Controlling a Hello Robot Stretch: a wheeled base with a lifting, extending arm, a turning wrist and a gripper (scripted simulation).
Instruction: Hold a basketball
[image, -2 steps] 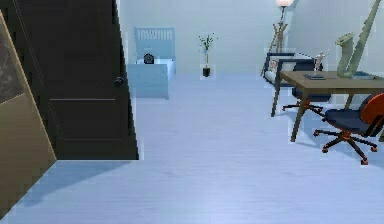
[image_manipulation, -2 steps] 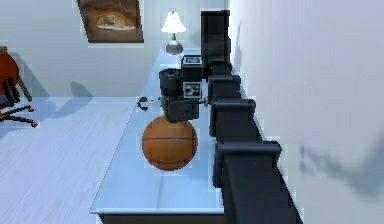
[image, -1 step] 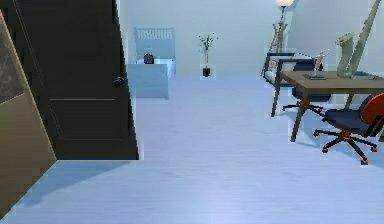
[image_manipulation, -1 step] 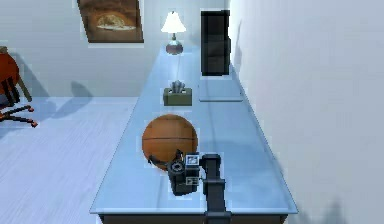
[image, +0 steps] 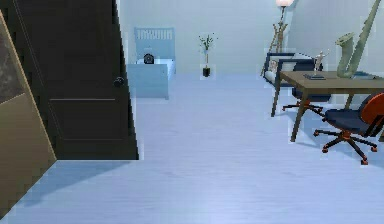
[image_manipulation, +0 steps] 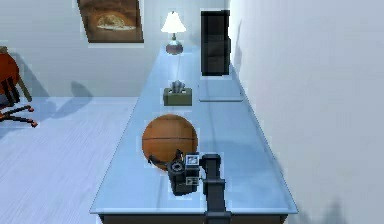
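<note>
Orange and round, the basketball (image_manipulation: 168, 140) rests on the pale blue bench (image_manipulation: 235, 125) in the arm side view, directly behind and just above the fingers (image_manipulation: 178, 167). Whether the fingers touch the ball cannot be told. Because the ball lies on the bench right at the fingers, it cannot be told whether they hold anything. The dark arm (image_manipulation: 213, 192) rises from the bottom edge to the right of the fingers.

Farther out along the bench, beyond the ball, stands a small boxy object (image_manipulation: 178, 94), with a flat pale slab (image_manipulation: 220, 92) just to its right. Well beyond the fingers, at the bench's far end, a table lamp (image_manipulation: 174, 28) with a white shade stands beside a tall black case (image_manipulation: 215, 42). A framed picture (image_manipulation: 110, 18) hangs on the wall up and to the left of the fingers. Part of an orange chair (image_manipulation: 8, 82) shows at the left edge, on the floor, well apart from the bench.

In the forward view a dark door (image: 75, 80) takes the left side. A pale blue bed (image: 152, 65) stands against the far wall, and a potted plant (image: 206, 52) stands near it on the right. On the forward view's right, a wooden desk (image: 335, 84) carries a pale green object (image: 345, 52). An office chair (image: 350, 122) with an orange back is drawn up at the desk's near side.
</note>
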